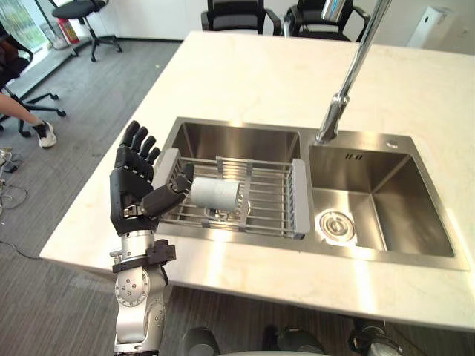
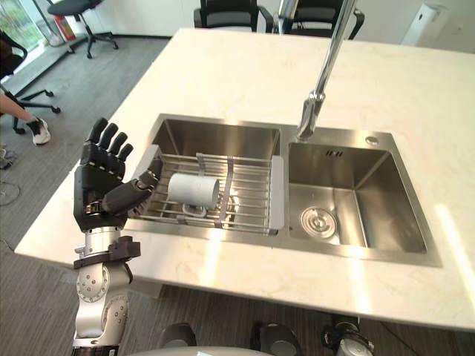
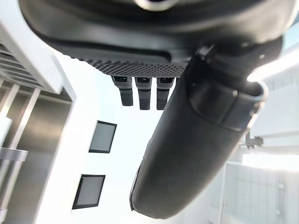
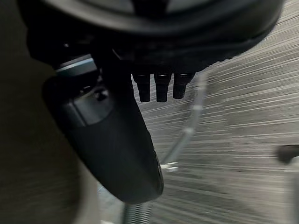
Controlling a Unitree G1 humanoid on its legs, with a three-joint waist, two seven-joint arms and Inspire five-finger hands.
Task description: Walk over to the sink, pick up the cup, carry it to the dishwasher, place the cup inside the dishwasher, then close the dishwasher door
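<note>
A grey cup (image 1: 215, 193) lies on its side on a wire rack (image 1: 271, 194) set over the left basin of a steel double sink (image 1: 415, 245). My left hand (image 1: 133, 185) is raised at the counter's front left, just left of the rack, open with fingers straight and thumb pointing toward the cup without touching it. The same cup (image 2: 193, 189) and left hand (image 2: 100, 182) appear in the right eye view. My right hand (image 4: 117, 140) hangs low over grey carpet, fingers straight and holding nothing.
A tall chrome faucet (image 1: 349, 81) rises behind the divider between the basins. The white counter (image 1: 260, 74) stretches far back. Black office chairs (image 1: 234, 15) stand beyond it. A person's leg and shoe (image 1: 33, 126) show at the far left on the carpet.
</note>
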